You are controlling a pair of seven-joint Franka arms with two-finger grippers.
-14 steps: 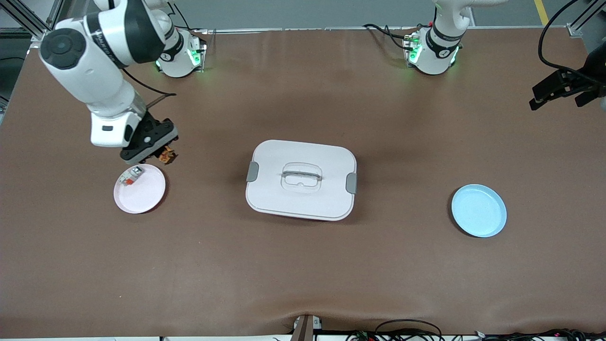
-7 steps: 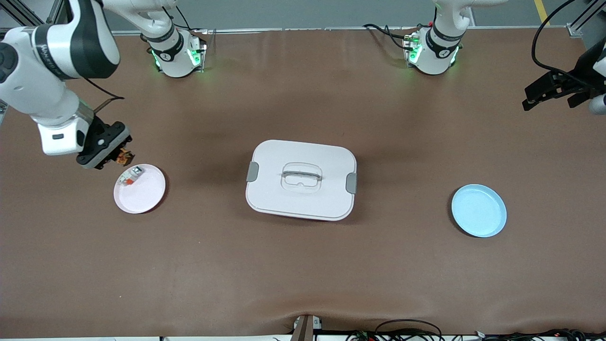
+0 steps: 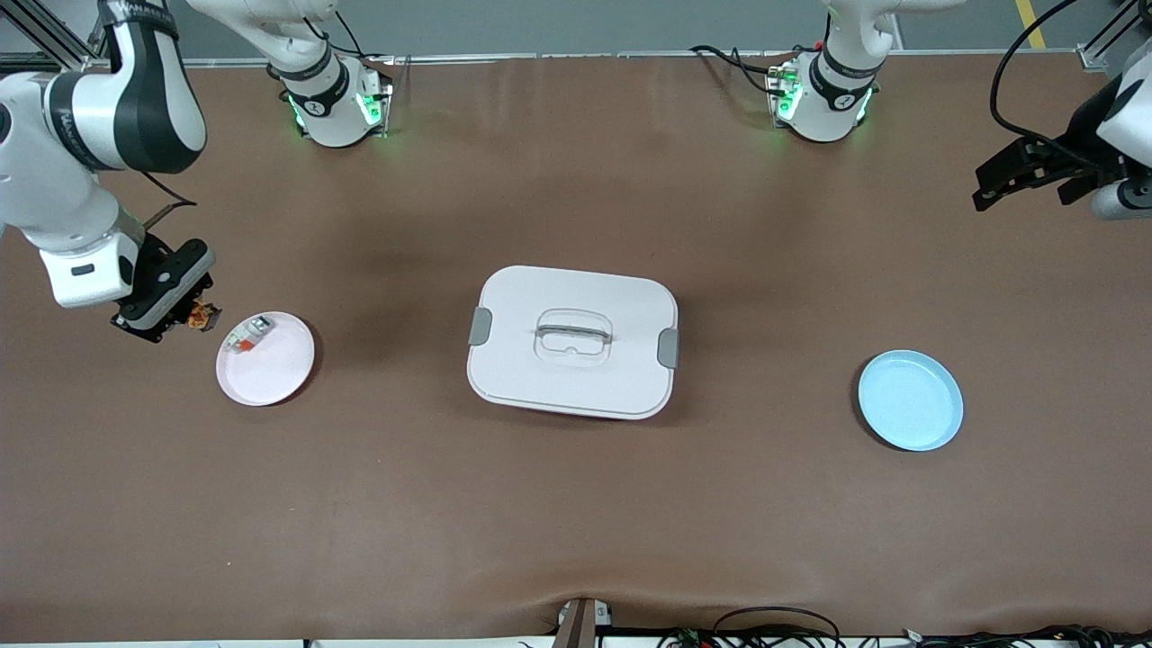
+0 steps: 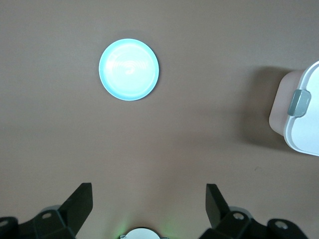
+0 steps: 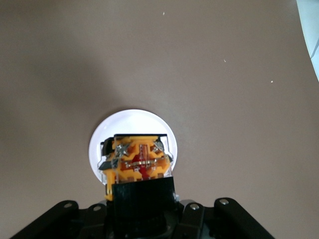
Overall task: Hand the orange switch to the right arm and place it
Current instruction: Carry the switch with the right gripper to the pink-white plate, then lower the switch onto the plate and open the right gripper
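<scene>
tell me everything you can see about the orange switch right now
The orange switch is a tiny boxy part: bright orange plastic middle, black casing, small metal screw terminals, a red centre. It is off the table, clamped in the shut right gripper, over bare brown tabletop beside the pink round plate, at the right arm's end. In the right wrist view a white round disc shows under it. Only the gripper touches it.

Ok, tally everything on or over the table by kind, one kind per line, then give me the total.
Plates: 2, pink plate and blue plate
Lidded containers: 1, white container
Switch parts: 2, orange switch in the right gripper, white-and-red part on the pink plate
Total: 5
</scene>
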